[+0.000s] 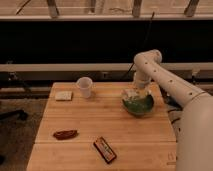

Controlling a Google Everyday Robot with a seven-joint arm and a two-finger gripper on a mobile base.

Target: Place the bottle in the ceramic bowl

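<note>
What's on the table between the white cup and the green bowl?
Nothing: the camera view shows bare table between the white cup and the green bowl. The gripper hangs just over the bowl.

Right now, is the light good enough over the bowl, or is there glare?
Camera view: warm, even light on the table, no glare; the background band is dark. Camera view: the gripper sits right over the ceramic bowl, whose inside looks dim.

white tubular arm [172, 84], rounded joints [146, 62], gripper [134, 93] at its tip.
</note>
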